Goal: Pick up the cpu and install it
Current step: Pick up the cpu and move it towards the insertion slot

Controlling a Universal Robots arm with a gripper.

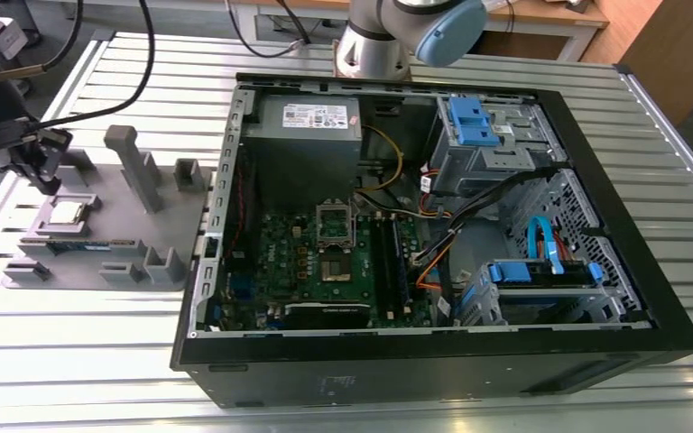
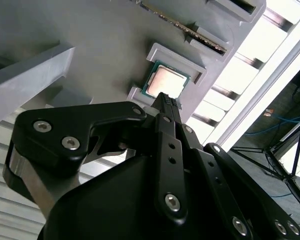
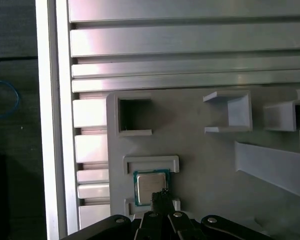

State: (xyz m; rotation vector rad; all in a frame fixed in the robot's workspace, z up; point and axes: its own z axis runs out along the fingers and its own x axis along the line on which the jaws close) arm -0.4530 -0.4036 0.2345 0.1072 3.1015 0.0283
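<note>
The tool [image 2: 166, 98] hovers pinched together and empty. The cpu [image 2: 162, 81] lies flat in its tray [image 2: 105, 60] pocket, just under the tip. It looks light, stiff and fragile, best taken by opposite edges, I'd judge.

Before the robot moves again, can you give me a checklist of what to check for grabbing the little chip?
1. Cpu lying flat in its pocket on the grey holder: ok.
2. Gripper close over the cpu: ok.
3. Jaws open enough to grab: not ok, they are shut.
4. Cpu held: not ok, not yet gripped.
5. Computer case open on top: ok.
6. Socket inside empty and ready: ok.
</note>
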